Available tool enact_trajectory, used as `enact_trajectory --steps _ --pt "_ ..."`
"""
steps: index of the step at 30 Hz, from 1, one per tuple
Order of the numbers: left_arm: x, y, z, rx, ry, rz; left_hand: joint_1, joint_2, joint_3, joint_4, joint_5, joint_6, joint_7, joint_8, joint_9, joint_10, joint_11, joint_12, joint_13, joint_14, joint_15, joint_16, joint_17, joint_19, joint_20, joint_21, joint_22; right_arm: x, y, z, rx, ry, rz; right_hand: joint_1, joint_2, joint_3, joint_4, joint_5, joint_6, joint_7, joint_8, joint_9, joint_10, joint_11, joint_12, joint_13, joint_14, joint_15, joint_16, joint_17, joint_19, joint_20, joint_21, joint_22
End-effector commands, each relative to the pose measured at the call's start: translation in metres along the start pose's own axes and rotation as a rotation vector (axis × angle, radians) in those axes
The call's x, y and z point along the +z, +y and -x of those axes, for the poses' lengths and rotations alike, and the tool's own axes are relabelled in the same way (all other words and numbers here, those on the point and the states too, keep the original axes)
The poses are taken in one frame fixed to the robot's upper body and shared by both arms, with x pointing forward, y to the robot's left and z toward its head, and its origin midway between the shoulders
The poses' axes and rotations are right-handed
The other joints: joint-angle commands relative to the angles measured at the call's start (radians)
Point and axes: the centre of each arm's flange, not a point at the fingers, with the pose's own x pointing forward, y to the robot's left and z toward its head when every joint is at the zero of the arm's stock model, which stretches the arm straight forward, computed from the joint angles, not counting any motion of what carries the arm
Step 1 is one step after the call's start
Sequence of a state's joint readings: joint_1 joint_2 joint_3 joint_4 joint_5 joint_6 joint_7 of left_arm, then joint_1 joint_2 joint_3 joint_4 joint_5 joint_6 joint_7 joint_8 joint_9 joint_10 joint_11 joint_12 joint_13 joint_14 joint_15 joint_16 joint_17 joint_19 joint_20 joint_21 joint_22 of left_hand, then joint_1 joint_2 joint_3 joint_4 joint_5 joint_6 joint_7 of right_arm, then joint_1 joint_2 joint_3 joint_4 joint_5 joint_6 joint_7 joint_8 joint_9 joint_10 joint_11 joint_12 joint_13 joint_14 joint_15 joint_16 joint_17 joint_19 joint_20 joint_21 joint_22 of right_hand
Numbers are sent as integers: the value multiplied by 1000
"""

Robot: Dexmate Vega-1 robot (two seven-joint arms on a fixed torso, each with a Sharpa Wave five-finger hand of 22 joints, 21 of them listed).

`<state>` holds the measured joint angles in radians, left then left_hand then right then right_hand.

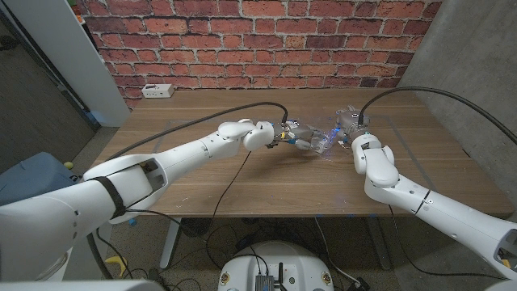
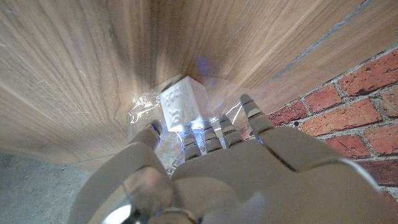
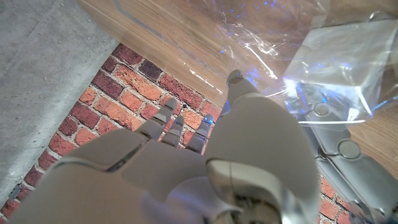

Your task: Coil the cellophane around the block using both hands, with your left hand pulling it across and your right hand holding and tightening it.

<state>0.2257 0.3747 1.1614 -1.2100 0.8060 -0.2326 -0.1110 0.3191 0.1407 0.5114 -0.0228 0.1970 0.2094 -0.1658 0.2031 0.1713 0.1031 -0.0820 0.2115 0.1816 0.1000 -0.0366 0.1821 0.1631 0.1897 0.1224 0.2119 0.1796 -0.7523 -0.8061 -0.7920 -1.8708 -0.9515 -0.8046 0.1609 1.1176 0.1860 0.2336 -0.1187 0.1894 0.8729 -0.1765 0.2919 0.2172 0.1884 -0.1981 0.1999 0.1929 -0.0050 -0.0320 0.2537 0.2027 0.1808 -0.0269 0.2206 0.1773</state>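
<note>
- Block (image 2: 181,102) sat white on the tabletop (image 2: 74,74), just beyond the left robot hand (image 2: 205,155), whose fingertips gripped cellophane (image 2: 142,107).
- Right robot hand (image 3: 205,155) opposite; its grip could not be told.
- Judged mid-wrap: next, left pulls across, right tightens.

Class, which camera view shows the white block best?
The left wrist view: the block stands out white with a printed face, cellophane crinkled around it, just past the left hand. The head view shows it tiny between both hands. The right wrist view shows it blurred behind the cellophane.
</note>
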Motion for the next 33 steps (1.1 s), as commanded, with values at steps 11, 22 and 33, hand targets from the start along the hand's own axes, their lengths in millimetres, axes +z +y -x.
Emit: enact_trajectory --steps 11,22,33 --pt "12 -22 -14 31 45 -207 268 -75 37 -164 -16 202 -43 0 9 191 -17 29 9 229 -56 23 8 155 23 41 7 -33 3 -18 285 120 -192 -111 -9 -4 44 -7 -797 -41 -127 -25 -294 40 -21 8 6 -77 -7 20 24 71 -4 9" --pt "9 -24 -22 17 49 -219 348 -94 20 -151 -21 209 -16 -10 11 220 -15 24 12 249 -60 16 12 186 -27 42 8 -66 -3 -3 107 173 -450 -161 -16 40 84 52 -792 3 -99 -26 -307 87 0 9 -69 -11 -23 41 -79 119 -30 9" --pt "3 -21 -36 -22 33 -179 388 16 36 -128 -20 316 58 16 14 318 -31 43 16 297 -80 27 16 147 -28 22 13 -75 5 10 -162 80 -678 -439 -33 -65 214 -8 -766 32 -93 -24 -298 105 7 9 -139 14 -34 50 -234 141 -33 9"
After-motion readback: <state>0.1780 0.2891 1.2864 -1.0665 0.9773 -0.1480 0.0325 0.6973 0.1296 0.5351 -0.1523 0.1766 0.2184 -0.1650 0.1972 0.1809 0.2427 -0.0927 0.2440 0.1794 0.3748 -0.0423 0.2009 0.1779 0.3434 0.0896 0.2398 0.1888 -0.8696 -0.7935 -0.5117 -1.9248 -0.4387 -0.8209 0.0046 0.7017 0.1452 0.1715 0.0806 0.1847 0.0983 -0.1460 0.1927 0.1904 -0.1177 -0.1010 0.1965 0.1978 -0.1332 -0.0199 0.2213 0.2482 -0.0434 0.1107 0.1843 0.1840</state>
